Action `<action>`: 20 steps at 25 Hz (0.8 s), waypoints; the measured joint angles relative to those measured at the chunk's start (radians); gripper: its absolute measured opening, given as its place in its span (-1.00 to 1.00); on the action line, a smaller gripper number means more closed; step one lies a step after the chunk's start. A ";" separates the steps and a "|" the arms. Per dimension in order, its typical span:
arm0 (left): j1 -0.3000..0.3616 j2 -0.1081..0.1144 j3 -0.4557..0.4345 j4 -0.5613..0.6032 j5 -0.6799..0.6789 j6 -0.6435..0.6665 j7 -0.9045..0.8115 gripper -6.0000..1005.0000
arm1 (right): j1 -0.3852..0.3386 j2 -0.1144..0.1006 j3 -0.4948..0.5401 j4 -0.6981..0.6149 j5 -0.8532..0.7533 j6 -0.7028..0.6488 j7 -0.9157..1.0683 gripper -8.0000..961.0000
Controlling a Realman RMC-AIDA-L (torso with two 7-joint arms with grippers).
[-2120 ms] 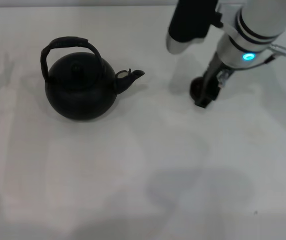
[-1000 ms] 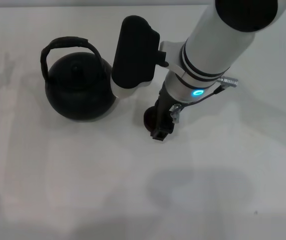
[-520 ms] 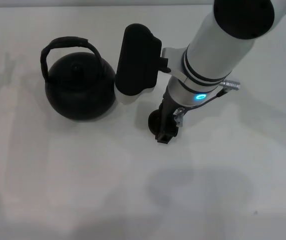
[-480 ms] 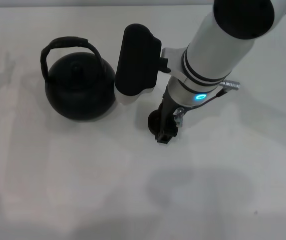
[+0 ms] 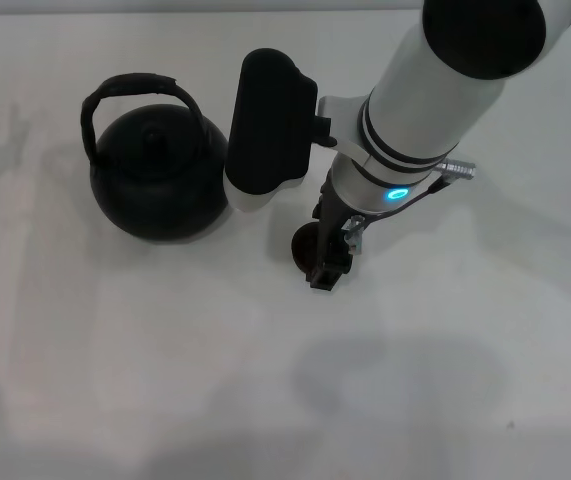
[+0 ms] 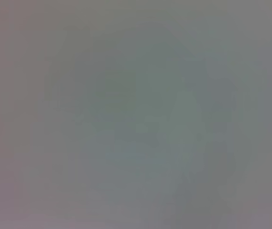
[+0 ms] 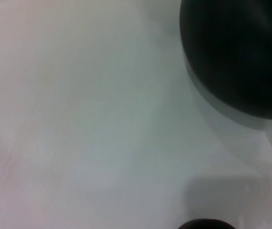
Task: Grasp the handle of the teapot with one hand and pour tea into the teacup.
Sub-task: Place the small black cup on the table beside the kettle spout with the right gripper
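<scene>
Teapot [image 5: 158, 185] spout behind arm.

Teapot [image 5: 160, 185] matte black, handle [image 5: 135, 88] black too. Teacup [image 5: 306, 248] dark brown-black. Table [image 5: 115, 380] plain white. My right arm [image 5: 435, 100]: white shell, black bands, cyan-lit ring; black pad on its side.

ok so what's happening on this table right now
The right gripper is down at the teacup, just right of the teapot on the white table. The cup is mostly hidden behind the gripper, so whether it is gripped can't be told. The teapot stands upright with nothing touching its handle. Nothing is being poured yet. The left arm is not in view.
</scene>
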 joint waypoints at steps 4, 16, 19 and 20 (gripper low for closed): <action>-0.003 0.000 0.000 0.000 0.000 0.000 0.000 0.69 | 0.000 0.000 0.002 0.000 0.001 0.000 -0.005 0.67; -0.004 0.001 0.000 0.000 0.001 0.000 0.000 0.69 | -0.130 0.000 0.138 -0.039 0.065 -0.068 -0.140 0.77; -0.004 0.001 0.000 0.000 -0.001 0.000 0.000 0.69 | -0.176 0.000 0.148 -0.063 0.064 -0.110 -0.161 0.77; -0.004 0.001 -0.001 0.000 -0.001 0.000 0.001 0.69 | -0.185 -0.001 0.155 -0.066 0.064 -0.115 -0.167 0.77</action>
